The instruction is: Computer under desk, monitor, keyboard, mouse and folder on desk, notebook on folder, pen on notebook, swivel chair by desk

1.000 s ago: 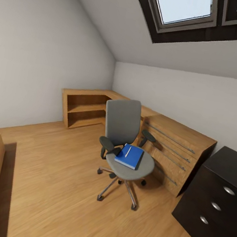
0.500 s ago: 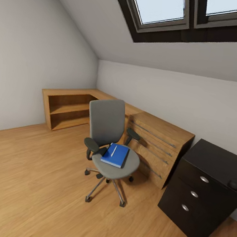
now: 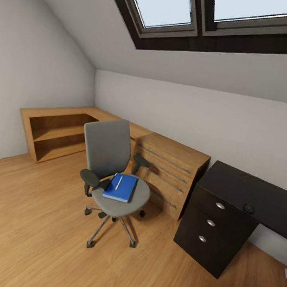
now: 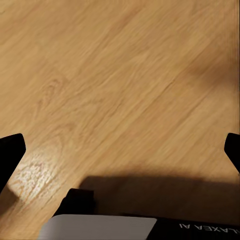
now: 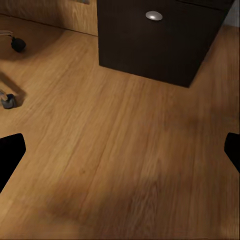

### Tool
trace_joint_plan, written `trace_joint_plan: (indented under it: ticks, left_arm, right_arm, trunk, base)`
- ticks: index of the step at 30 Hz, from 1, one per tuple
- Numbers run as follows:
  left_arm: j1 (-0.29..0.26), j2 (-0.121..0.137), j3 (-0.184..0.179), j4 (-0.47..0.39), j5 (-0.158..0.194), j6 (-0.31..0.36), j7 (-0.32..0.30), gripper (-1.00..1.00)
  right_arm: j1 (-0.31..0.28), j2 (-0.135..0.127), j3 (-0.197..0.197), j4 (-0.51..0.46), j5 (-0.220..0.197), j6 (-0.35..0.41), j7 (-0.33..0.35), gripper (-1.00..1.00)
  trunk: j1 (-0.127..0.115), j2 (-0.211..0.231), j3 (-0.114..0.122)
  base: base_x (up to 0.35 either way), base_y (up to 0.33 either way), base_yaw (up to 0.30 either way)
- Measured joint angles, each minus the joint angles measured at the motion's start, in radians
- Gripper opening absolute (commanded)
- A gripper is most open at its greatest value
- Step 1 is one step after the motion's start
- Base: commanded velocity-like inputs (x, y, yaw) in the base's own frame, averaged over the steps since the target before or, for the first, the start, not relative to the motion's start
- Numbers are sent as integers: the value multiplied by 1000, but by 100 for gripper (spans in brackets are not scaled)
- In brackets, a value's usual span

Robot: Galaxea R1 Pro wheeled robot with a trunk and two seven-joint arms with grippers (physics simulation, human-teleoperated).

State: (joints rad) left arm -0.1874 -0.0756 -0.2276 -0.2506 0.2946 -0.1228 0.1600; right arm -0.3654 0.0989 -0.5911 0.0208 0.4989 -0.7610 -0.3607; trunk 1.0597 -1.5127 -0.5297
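Note:
The grey swivel chair [image 3: 108, 156] stands on the wood floor, left of the black desk [image 3: 265, 202]. On its seat lies the blue folder [image 3: 121, 189] with the white pen [image 3: 118, 182] on top. A small black mouse [image 3: 248, 208] rests on the desk above the drawer unit [image 3: 208, 230]. The computer, monitor, keyboard and notebook are out of view. My left gripper [image 4: 120, 155] is open over bare floor. My right gripper [image 5: 120, 150] is open too, low over the floor in front of the drawer unit [image 5: 160, 45], with a chair castor [image 5: 7, 100] beside it.
A light-wood chest [image 3: 170, 167] with bar handles stands between chair and desk, against the back wall. A low wooden corner shelf [image 3: 56, 130] runs along the left wall. Skylights [image 3: 159, 0] sit in the sloped ceiling. Open floor lies in front of the chair.
The head camera has turned right, so the whole picture slid left. More of the black desk and the mouse came into sight. The chair and folder have not moved.

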Motion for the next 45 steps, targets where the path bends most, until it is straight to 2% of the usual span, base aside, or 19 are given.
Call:
trace_joint_plan:
  ticks: [13, 23, 34, 38, 41, 42, 45]
  left_arm:
    - [0, 0, 0, 0, 0, -1, 0, 100]
    - [0, 0, 0, 0, 0, -2, 1, 100]
    - [0, 1, 0, 0, 0, -6, 1, 100]
    - [1, 0, 4, 0, 1, -32, 2, 100]
    - [1, 1, 5, 0, 2, -81, -2, 100]
    - [1, 0, 5, 0, 2, -120, -5, 100]
    - [1, -1, 6, 0, 3, -153, -6, 100]
  right_arm:
    - [0, 0, 0, 0, 1, 1, 0, 100]
    - [0, 4, 0, 0, 1, 1, 0, 100]
    - [0, 5, 0, 0, 2, 1, 0, 100]
    - [0, 3, 0, 0, 1, 1, 0, 100]
    - [0, 3, 0, 0, 1, 1, 1, 100]
    - [0, 3, 0, 0, 1, 1, 1, 100]
    - [0, 3, 0, 0, 1, 2, 1, 100]
  trunk:
    - [-50, 91, 41]
    - [-88, 161, 72]
    - [-130, 238, 107]
    - [-134, 245, 110]
    - [-134, 245, 110]
    - [-134, 245, 110]
    - [-134, 245, 110]
  base:
    - [0, 0, -290]
    - [0, 0, -27]
    - [0, 0, -214]
    - [0, 0, -254]
    - [0, 0, -256]
    - [0, 0, -257]
    - [0, 0, -257]
